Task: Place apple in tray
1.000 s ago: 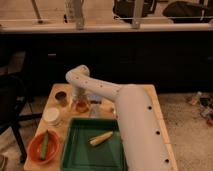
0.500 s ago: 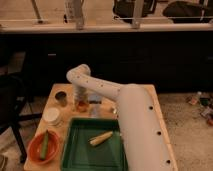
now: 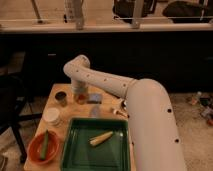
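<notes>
Pincer [image 3: 80, 93]: at the tabletop's [image 3: 70, 111] far side, raised above the apple [image 3: 81, 98]; I cannot tell its opening or hold. Tray [image 3: 82, 152]: nearer the camera than the apple, slightly right.

A wooden table [image 3: 64, 116] stands on grey floor [image 3: 197, 142]. Dark cabinets [image 3: 150, 60] are far behind and a dark chair [image 3: 11, 102] is left. The gripper [image 3: 80, 95] is over the table's far side.

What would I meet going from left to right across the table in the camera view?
Orange bowl → white round container → dark cup → apple, with the gripper above it → blue object. The green tray spans several of these, so it is left out.
</notes>
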Motion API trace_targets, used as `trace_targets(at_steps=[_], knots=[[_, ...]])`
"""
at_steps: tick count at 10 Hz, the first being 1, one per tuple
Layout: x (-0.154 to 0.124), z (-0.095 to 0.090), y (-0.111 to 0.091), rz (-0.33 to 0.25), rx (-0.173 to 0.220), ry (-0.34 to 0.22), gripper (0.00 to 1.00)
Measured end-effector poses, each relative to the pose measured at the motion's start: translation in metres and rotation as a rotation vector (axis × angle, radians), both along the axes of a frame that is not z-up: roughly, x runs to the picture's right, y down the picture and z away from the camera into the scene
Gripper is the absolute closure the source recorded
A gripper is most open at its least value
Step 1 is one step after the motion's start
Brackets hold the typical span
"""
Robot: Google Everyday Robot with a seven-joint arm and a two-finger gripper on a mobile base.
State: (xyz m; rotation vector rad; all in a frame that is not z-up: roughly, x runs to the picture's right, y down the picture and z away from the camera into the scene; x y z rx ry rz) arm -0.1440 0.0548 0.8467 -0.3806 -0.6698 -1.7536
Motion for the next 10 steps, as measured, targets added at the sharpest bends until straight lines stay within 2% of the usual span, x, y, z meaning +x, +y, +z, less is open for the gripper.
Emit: trace_targets(at_steps=[3,6,8,10], knots=[[0.0,-0.038,0.012,-0.028,0.011,0.008,1.0],[0.007,-0.076,0.027,-0.031,-0.012,0.038,1.0],[0.017,-0.1,0.04,-0.01,-0.028,0.071,1.0],[0.03,-0.122,0.056,0.037,-0.044,0.114,1.0]])
